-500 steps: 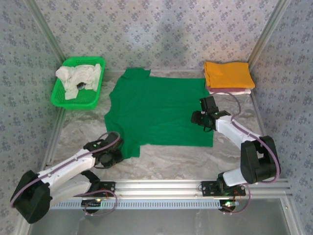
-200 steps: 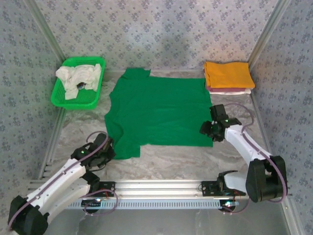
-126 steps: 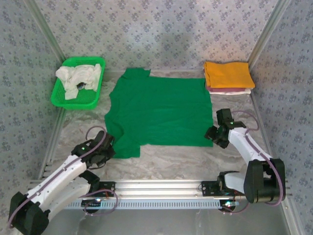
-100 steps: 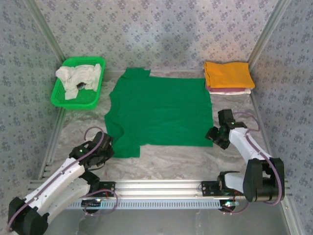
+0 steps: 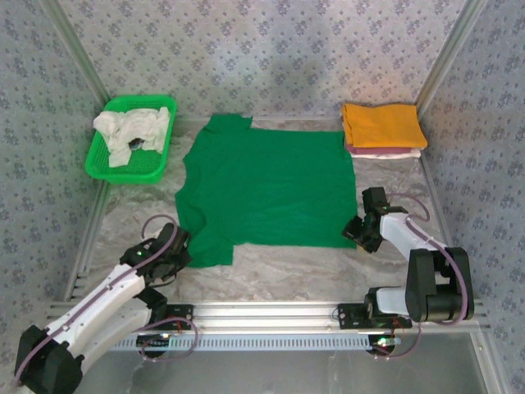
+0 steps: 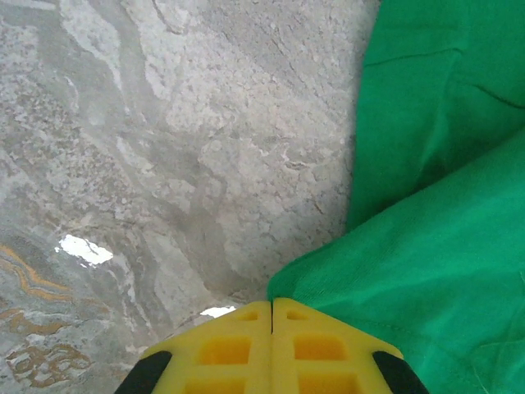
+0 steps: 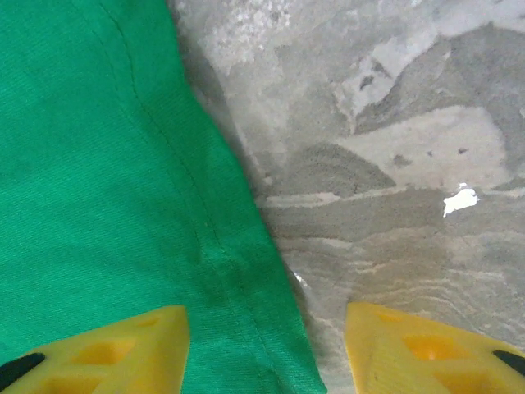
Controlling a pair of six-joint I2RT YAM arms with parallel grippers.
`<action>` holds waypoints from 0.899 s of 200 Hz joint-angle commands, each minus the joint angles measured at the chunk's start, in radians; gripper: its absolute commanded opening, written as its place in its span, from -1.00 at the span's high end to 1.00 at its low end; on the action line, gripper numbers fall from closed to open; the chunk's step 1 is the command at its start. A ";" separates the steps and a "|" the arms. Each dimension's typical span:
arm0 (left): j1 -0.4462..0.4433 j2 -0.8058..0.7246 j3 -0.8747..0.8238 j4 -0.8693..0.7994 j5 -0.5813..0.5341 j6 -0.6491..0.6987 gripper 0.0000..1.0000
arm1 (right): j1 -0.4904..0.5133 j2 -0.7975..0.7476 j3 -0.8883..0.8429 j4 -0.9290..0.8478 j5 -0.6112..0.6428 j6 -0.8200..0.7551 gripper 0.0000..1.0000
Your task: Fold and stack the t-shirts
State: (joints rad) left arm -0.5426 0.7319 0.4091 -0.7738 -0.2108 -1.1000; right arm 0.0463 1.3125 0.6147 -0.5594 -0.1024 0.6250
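1. Supporting the whole scene, the grey marble-patterned table [image 5: 287,275] is carrying the bright green soft cloth t-shirt [image 5: 271,189], which is lying spread flat at its middle.
2. The green t-shirt's long axis is running left to right. Its neck appears to be pointing left, toward the rigid green plastic mesh basket [image 5: 98,167], with its hem to the right.
3. Being thin and limp, it is probably weighing little and sagging wherever unsupported, so pinching corners or hem edges is looking soundest.
4. The folded orange-yellow t-shirt [image 5: 381,123] is sitting atop pale folded t-shirts [image 5: 385,152] at the far right, and crumpled whitish t-shirts [image 5: 131,131] are lying in the basket.
5. The right gripper [image 7: 267,328] is holding its fingers apart, straddling the hem's near corner.
6. The left gripper [image 6: 271,316] is pressing its fingers together at the near sleeve's corner; whether cloth is nipped cannot be told.
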 commanded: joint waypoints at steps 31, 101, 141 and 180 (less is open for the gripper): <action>0.009 -0.028 -0.012 0.003 -0.017 0.021 1.00 | 0.040 -0.090 -0.062 0.007 -0.051 0.082 -0.30; 0.009 -0.078 -0.016 0.002 -0.008 0.042 1.00 | 0.078 -0.060 -0.086 0.086 -0.061 0.101 0.68; 0.001 -0.183 0.009 -0.073 0.018 0.056 1.00 | 0.041 -0.230 -0.116 0.001 -0.079 0.111 1.00; -0.140 -0.264 0.094 -0.240 -0.114 -0.022 1.00 | 0.009 -0.363 -0.134 -0.104 -0.112 0.097 1.00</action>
State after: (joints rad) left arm -0.5968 0.5182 0.4179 -0.8669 -0.2195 -1.0687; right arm 0.0669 1.0138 0.5049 -0.5694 -0.1665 0.7185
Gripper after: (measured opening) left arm 0.039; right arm 0.067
